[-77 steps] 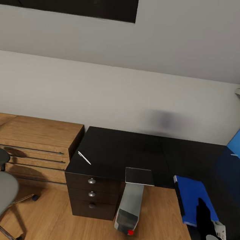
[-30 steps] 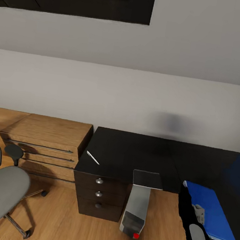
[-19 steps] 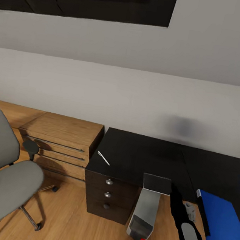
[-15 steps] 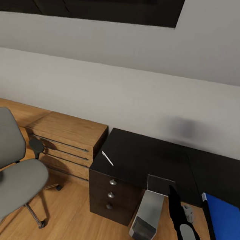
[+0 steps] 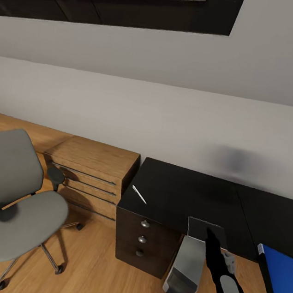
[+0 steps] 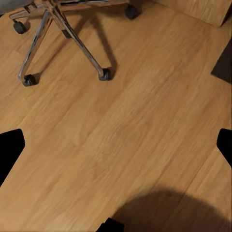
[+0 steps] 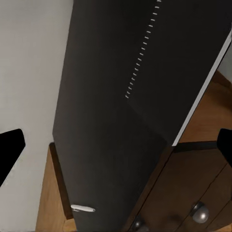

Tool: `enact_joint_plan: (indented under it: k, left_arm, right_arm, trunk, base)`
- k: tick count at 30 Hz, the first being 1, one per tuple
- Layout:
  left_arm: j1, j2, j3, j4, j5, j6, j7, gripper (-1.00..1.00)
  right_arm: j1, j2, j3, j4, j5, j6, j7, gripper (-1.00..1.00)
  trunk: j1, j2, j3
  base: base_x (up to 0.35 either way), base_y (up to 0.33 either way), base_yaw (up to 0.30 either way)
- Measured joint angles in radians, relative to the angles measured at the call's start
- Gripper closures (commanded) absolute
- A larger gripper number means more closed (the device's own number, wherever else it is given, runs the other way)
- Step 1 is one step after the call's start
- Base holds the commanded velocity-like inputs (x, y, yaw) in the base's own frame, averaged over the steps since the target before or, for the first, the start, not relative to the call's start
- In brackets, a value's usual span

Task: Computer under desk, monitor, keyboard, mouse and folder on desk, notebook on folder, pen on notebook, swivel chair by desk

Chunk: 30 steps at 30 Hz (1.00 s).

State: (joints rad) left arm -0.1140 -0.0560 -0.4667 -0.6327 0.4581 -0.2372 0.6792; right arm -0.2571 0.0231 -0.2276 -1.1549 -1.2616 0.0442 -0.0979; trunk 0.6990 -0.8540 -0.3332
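Observation:
The black desk [image 5: 181, 195] stands against the white wall. A white pen [image 5: 139, 194] lies on it above the drawer block [image 5: 145, 239]. The dark notebook [image 5: 202, 230] with a pale edge rests at the desk's front edge. Below it the silver computer [image 5: 186, 269] stands on the floor, its rear tucked under the desk. The blue folder [image 5: 282, 283] lies on the desk's right wing, cut by the frame. The grey swivel chair [image 5: 14, 207] stands left, apart from the desk. My right gripper [image 7: 121, 141] is open beside the notebook [image 7: 164, 63]. My left gripper [image 6: 121, 142] is open over bare floor.
A light-wood drawer cabinet [image 5: 91, 171] sits between the chair and the desk. In the left wrist view the chair's chrome base [image 6: 63, 29] and casters are on the wood floor [image 6: 121, 135]. The right wrist view has the pen [image 7: 82, 209] and a round knob [image 7: 200, 212].
The whole view has swung left: the chair has come fully into view and the folder has slid to the right edge. My right arm now stands by the notebook instead of over the folder.

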Motion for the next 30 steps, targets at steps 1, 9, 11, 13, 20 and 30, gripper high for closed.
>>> enact_joint_plan:
  k: [1,9,11,13,20,30]
  left_arm:
    - [0.000,0.000,0.000,-0.002,0.000,-0.004,0.000,-1.00]
    - [0.000,0.000,0.000,-0.009,0.001,-0.016,0.000,-1.00]
    - [0.000,0.000,-0.001,-0.009,0.001,-0.017,0.000,-1.00]
    - [0.000,0.000,-0.001,-0.010,0.001,-0.017,0.000,-1.00]
    - [0.000,-0.001,-0.003,-0.010,0.001,-0.017,0.000,-1.00]
    - [0.000,-0.002,-0.019,-0.010,0.001,-0.018,0.005,-1.00]
  right_arm:
    - [0.000,0.000,0.000,-0.001,-0.006,0.000,0.004,-1.00]
    - [0.000,-0.006,0.001,-0.002,-0.027,0.000,0.022,-1.00]
    - [0.000,-0.007,0.001,0.001,-0.029,-0.001,0.024,-1.00]
    - [0.000,-0.006,0.000,0.002,-0.030,-0.001,0.024,-1.00]
    - [0.000,-0.006,0.000,0.003,-0.031,-0.001,0.026,-1.00]
    - [0.000,-0.007,-0.001,0.003,-0.030,-0.001,0.026,-1.00]
  trunk:
    - [0.000,0.000,0.000]
    - [0.027,-0.049,-0.022]
    - [0.034,-0.063,-0.028]
    - [0.042,-0.077,-0.034]
    - [0.069,-0.126,-0.056]
    - [0.107,-0.196,-0.088]
  base:
    - [0.000,0.000,0.009]
    - [0.000,0.000,0.003]
    - [0.000,0.000,0.000]
    - [0.000,0.000,0.000]
    - [0.000,0.000,0.000]
    - [0.000,0.000,0.000]
